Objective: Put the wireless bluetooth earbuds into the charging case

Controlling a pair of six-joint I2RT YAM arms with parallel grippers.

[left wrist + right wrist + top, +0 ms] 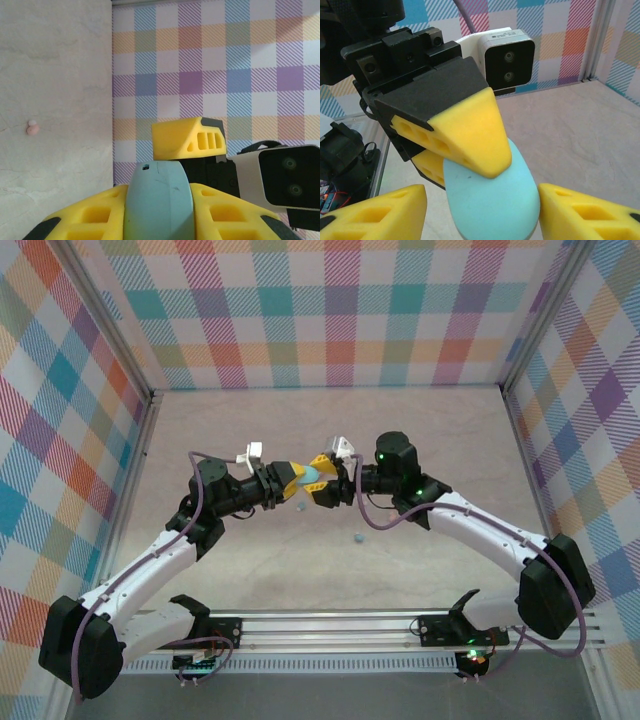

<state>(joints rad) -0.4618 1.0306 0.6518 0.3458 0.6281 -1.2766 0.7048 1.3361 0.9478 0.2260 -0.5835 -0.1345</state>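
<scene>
Now | left gripper (287,483) pinches light blue case (492,200) | right gripper (324,478) spread around same case | pink earbud (32,129) lies on table (60,60)

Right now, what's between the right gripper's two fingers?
The light blue case, clamped by the left gripper. The right gripper straddles it with a gap on the left side only, seen in the right wrist view.
</scene>
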